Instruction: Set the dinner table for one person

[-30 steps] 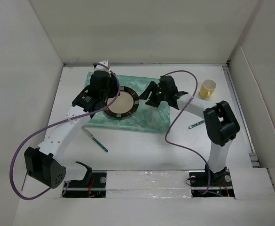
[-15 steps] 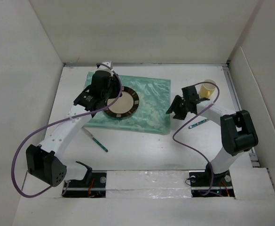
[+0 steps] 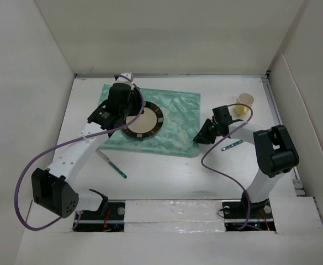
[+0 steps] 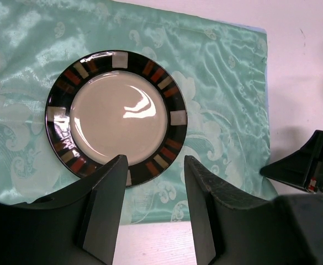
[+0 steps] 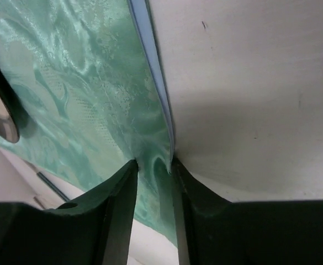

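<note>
A dark-rimmed plate point(image 3: 142, 122) point(image 4: 117, 116) with a cream centre lies on the mint-green cloth mat point(image 3: 175, 118) point(image 4: 222, 72) on the white dinner table point(image 3: 167, 176). My left gripper point(image 3: 127, 112) point(image 4: 153, 160) hovers open over the plate, with nothing between its fingers. My right gripper point(image 3: 197, 139) point(image 5: 153, 163) is low at the mat's right edge near its front corner. In the right wrist view its fingers pinch a bunched fold of the mat point(image 5: 84, 83).
A yellow cup point(image 3: 244, 103) stands at the back right. One teal-handled utensil point(image 3: 231, 145) lies right of the right gripper, another point(image 3: 112, 165) on the table below the mat's left part. Upright white panels border the table.
The right arm left the mat's middle beside the plate, swung right toward the cup, then came down on the mat's right edge and closed its fingers on it. The left arm stayed put.
</note>
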Motion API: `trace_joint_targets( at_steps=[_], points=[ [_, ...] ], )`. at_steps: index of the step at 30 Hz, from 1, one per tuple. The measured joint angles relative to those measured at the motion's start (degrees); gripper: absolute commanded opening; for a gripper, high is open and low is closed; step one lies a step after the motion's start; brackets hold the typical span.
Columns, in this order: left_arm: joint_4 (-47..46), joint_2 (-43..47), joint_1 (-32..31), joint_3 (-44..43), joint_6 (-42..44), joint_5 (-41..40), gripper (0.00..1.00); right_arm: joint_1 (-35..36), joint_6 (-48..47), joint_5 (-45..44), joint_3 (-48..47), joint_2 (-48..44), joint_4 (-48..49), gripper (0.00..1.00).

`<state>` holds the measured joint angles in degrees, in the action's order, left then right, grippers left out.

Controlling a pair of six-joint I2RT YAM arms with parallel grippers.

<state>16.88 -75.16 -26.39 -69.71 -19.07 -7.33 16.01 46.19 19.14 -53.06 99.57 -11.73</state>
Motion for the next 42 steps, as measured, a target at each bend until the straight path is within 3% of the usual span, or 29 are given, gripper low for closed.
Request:
trace_joint_targets(
  at_steps=[1,2,4,25,27,28,29,34,37,42],
  points=[
    [0.00,0.00,0.00,0.00,-0.02,0.00,0.42,-0.26,0.33,0.24,0.20,0.24,0.57,0.20],
    [0.00,0.00,0.00,0.00,0.00,0.00,0.42,-0.31,0.72,0.28,0.39,0.35,0.79,0.04],
    [-0.02,0.00,0.00,0.02,0.00,0.00,0.42,-0.81,1.53,0.11,0.63,0.46,0.98,0.00],
    [-2.54,-5.73,-2.25,2.64,-1.07,3.58,0.42,-16.48,-1.05,-8.26,0.52,-6.01,-3.58,0.00],
    [-2.51,-6.34,-2.25,2.67,-1.05,3.08,0.42,-16.79,-1.81,-8.13,1.20,-6.82,-3.74,0.09],
    [-2.54,-6.51,-2.25,2.71,-1.03,2.62,0.42,-16.70,-2.32,-7.96,1.31,-6.91,-3.93,0.18],
    [-2.54,-6.54,-2.25,2.89,-1.03,2.29,0.42,-16.48,-2.71,-7.65,1.31,-6.88,-4.04,0.33],
    [-2.47,-6.54,-2.25,3.78,-0.96,1.22,0.43,-12.63,-5.01,-6.32,-2.34,-2.54,-5.07,0.61],
    [-3.04,-6.54,-2.25,4.15,-1.05,0.92,0.43,-10.27,-5.25,-5.11,-4.59,0.13,-4.55,0.62],
    [-3.37,-6.51,-2.21,4.61,-1.14,1.29,0.43,-7.61,-3.82,-2.29,-9.57,5.31,-4.04,0.55]
  ],
)
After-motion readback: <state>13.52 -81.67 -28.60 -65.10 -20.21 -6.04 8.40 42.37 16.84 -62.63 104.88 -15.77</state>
